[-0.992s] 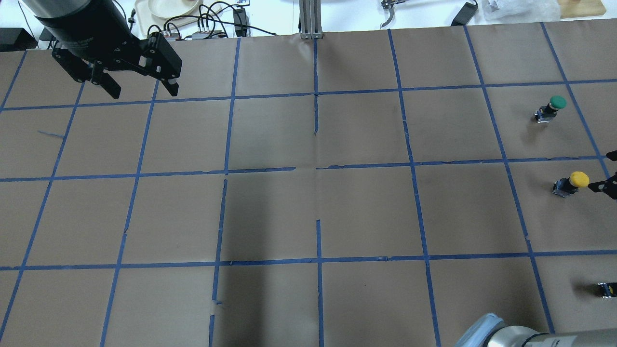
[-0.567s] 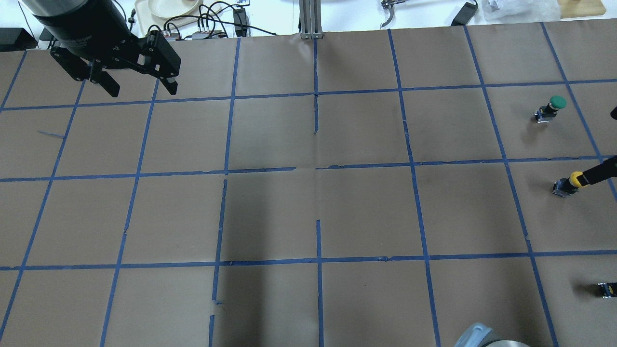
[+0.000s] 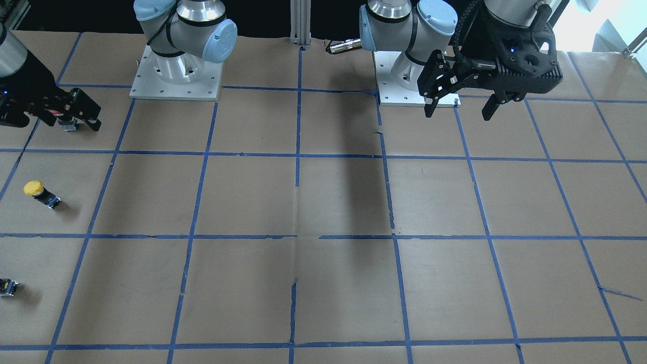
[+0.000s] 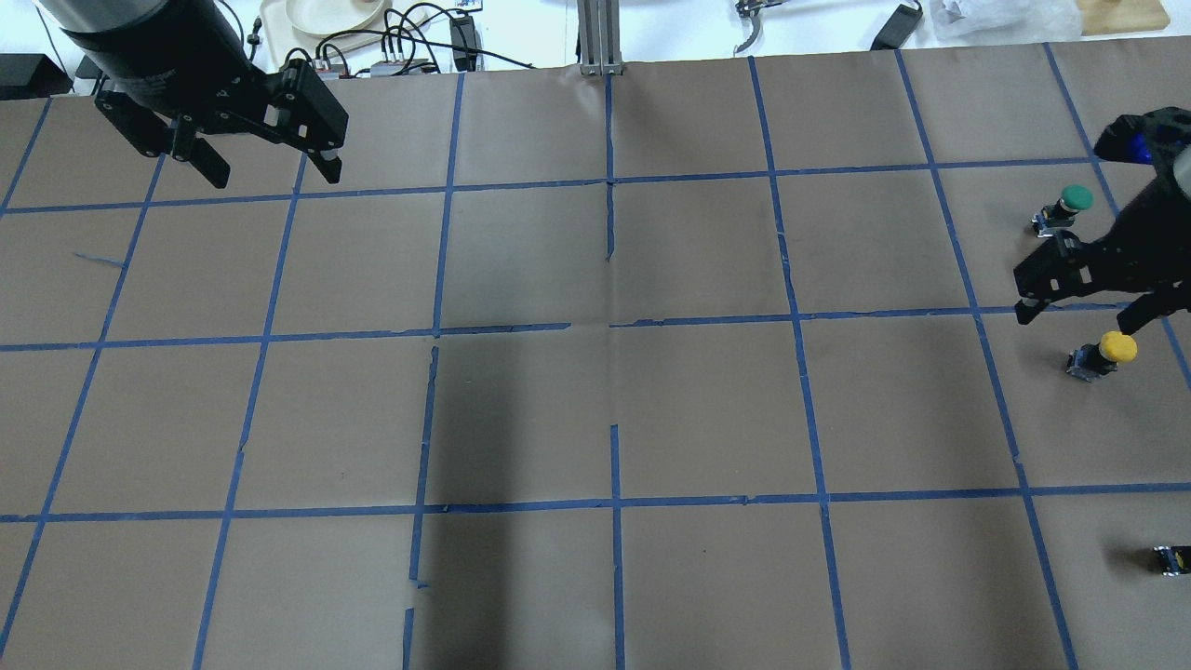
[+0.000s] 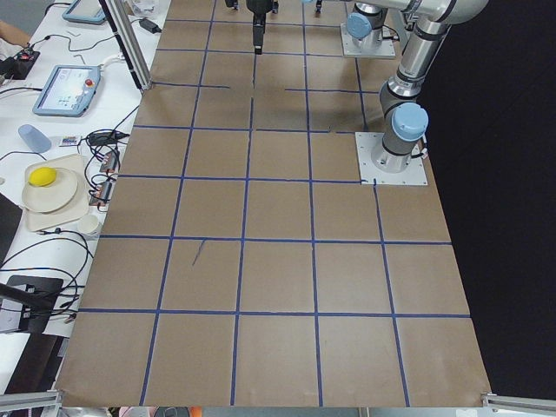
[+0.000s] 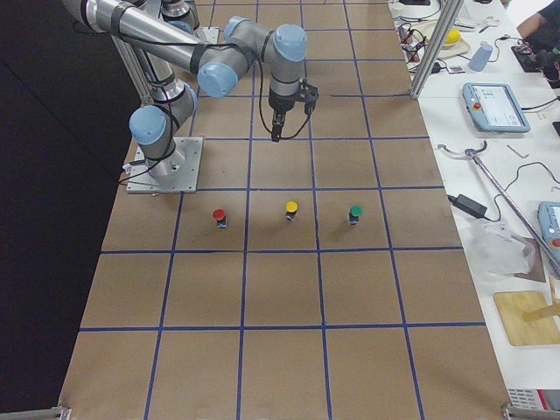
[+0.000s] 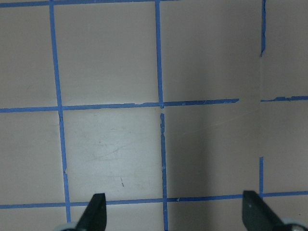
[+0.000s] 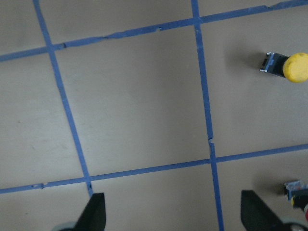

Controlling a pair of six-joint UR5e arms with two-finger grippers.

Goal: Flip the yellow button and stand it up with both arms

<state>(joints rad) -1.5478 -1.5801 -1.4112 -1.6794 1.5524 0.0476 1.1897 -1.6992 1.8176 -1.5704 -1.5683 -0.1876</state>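
Overhead, the brown paper tabletop [image 4: 707,409], gridded in blue tape [image 4: 611,121], carries the yellow button [image 4: 1107,354] near its three o'clock edge. The right gripper [image 4: 1077,318] hovers spread and empty at the button's eleven o'clock. The left gripper [image 4: 274,175], likewise released, hangs at the tabletop's ten, near a cable-strewn white bench [image 4: 670,28]
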